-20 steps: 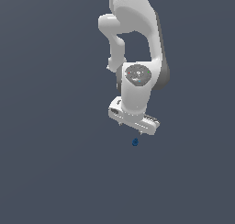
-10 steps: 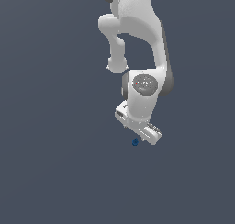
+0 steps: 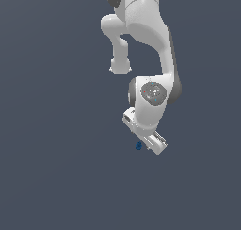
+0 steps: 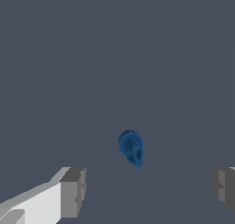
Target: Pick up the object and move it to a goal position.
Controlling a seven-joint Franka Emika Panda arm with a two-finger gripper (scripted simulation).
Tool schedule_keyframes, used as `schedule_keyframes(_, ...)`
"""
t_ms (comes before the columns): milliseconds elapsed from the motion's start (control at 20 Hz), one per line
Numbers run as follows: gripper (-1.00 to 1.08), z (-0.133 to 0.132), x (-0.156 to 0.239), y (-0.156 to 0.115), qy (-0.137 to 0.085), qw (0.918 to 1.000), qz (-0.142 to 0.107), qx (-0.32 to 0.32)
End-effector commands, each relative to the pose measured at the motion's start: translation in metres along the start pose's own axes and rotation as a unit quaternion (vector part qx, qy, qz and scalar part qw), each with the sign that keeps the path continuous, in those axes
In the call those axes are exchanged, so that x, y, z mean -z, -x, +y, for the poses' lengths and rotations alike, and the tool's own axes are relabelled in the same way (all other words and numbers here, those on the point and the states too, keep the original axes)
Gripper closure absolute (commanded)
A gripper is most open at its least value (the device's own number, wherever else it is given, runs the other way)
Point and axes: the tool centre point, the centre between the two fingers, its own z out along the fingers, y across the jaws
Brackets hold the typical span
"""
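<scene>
Between two spread pincer fingers — one blue object, untouched.

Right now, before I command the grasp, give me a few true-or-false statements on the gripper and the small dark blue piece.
1. The white gripper is open, its grey fingers spread wide. True.
2. The small dark blue blocky piece is clamped between the fingers. False: it sits free, touching neither finger.
3. In the wrist view, the piece shows within the gap between the two fingers. True.
4. In the exterior view, the piece lies far from the gripper. False: it sits right beside it.
</scene>
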Motion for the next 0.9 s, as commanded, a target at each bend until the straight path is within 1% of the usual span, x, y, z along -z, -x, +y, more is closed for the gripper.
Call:
schedule_keyframes(0,-0.92,-0.002,-0.002,0.000,0.000,0.9999,0.000,-0.011)
schedule_keyframes(450,-0.92,-0.003,-0.007,0.001,0.001,0.9999,0.001,-0.017)
schedule_keyframes(850,-0.92,-0.002,-0.045,0.002,0.001,0.9998,0.001,-0.018)
